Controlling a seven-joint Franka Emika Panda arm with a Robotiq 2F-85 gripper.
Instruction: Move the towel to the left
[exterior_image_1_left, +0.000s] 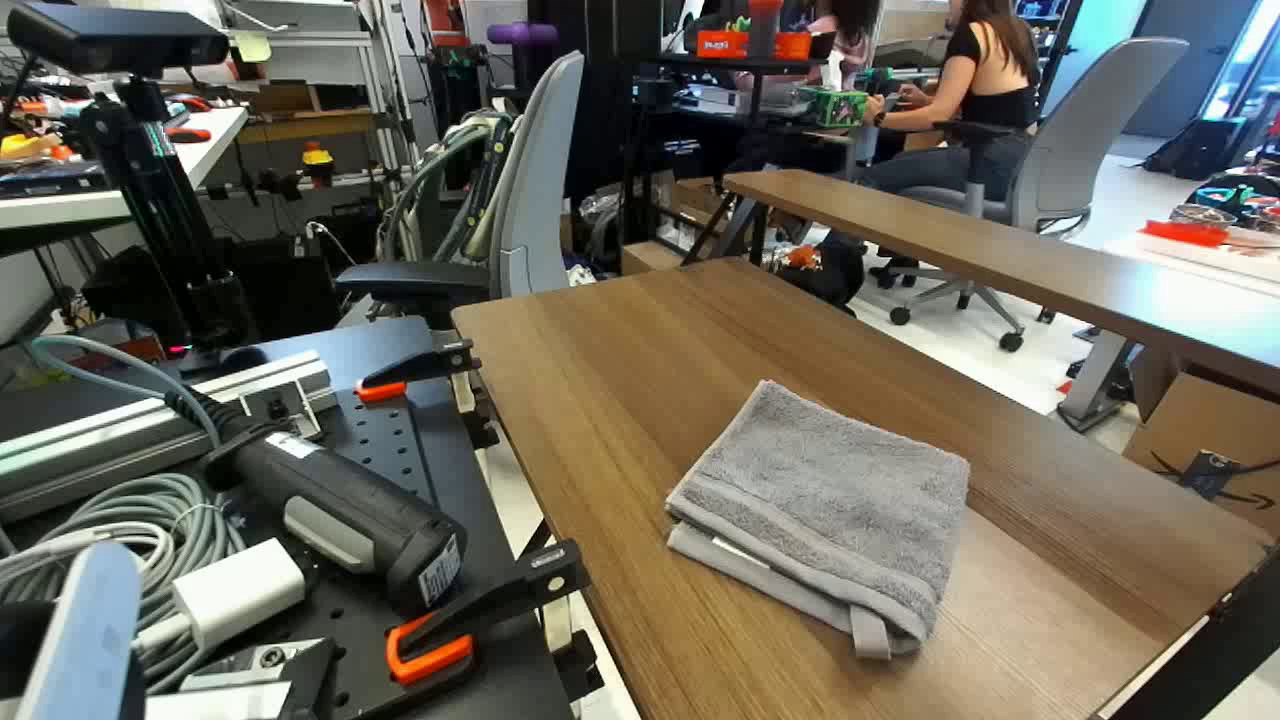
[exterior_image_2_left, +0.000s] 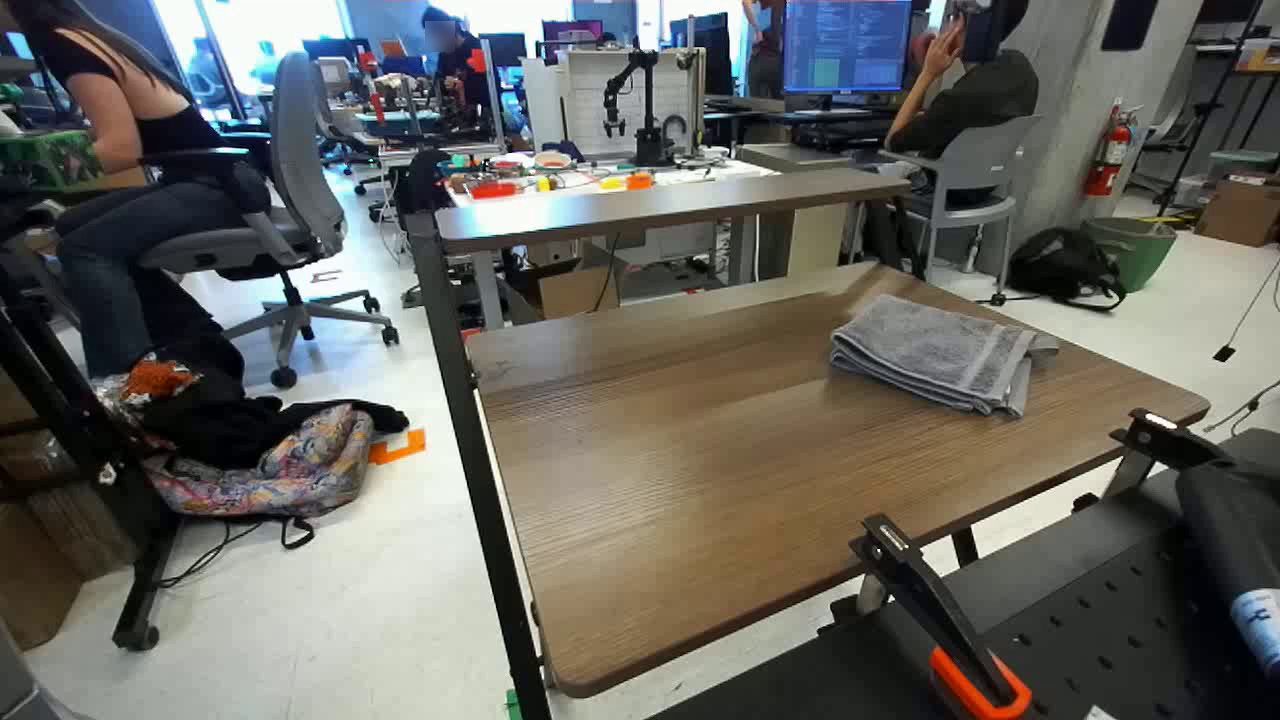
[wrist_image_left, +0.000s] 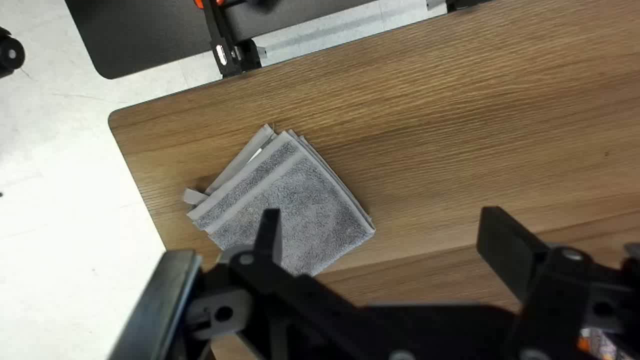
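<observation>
a grey towel (exterior_image_1_left: 830, 500) lies on the table (exterior_image_1_left: 600, 420) (folded in layers); the jaws stand spread wide.

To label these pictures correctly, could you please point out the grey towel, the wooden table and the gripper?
Grey towel (exterior_image_1_left: 825, 500), in an exterior view: on its upper face.
Wooden table (exterior_image_2_left: 680, 470), in an exterior view: on its top surface.
Gripper (wrist_image_left: 381, 230), in the wrist view: midway between its fingertips.
</observation>
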